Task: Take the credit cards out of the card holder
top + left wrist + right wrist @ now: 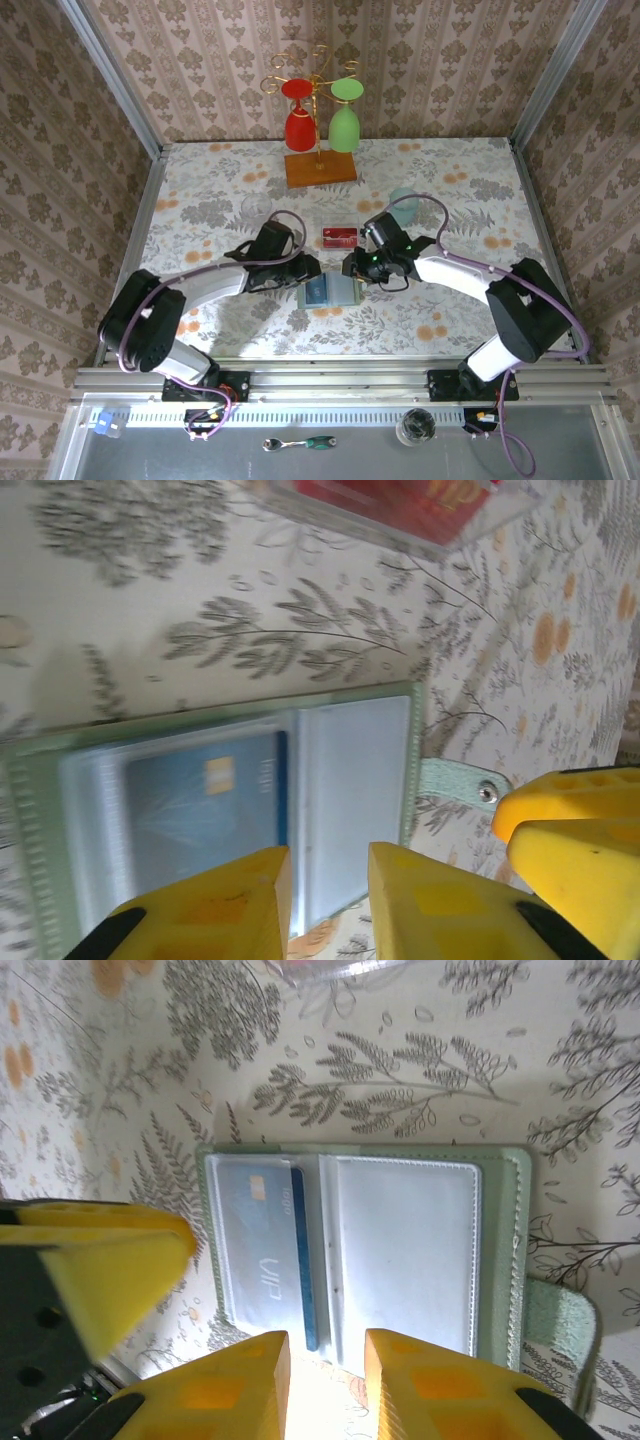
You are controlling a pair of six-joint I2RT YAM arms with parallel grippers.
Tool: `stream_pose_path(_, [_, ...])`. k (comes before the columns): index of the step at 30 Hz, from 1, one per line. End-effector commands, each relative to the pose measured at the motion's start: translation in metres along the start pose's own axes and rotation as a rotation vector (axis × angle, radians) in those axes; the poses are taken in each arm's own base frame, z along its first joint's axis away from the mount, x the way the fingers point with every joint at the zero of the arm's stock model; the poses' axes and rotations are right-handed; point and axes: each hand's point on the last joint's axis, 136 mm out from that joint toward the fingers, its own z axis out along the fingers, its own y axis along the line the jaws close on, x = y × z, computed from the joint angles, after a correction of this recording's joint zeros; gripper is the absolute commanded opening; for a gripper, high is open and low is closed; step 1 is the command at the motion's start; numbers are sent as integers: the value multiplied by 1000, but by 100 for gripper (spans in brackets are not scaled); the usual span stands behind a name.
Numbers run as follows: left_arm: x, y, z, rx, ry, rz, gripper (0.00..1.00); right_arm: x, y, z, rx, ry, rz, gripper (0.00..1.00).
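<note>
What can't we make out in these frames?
Top external: card holder partly under left tool and right tool; blue card too small to read.
Left wrist: clear tray cut by top edge, red card blurred.
Right wrist: blue card's print hazy behind sleeve; holder's near edge hidden by right tool.

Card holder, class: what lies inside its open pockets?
A blue card sits under a clear sleeve in one side of the open card holder. The pocket beside it looks empty. Whether more cards hide behind the blue one cannot be seen.
</note>
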Motion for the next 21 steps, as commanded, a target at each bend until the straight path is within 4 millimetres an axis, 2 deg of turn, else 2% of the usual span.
stream_pose_path(1, [6,13,-9,-6,18,2,26,0,15,8,-32,18,0,27])
stream_pose_path(10, [15,33,-10,-11,54,-19,15,8,24,26,-15,51,-18,26])
stream_pose_path(21, [21,42,-7,-12,65,-21,5,12,31,38,-7,78,-29,26])
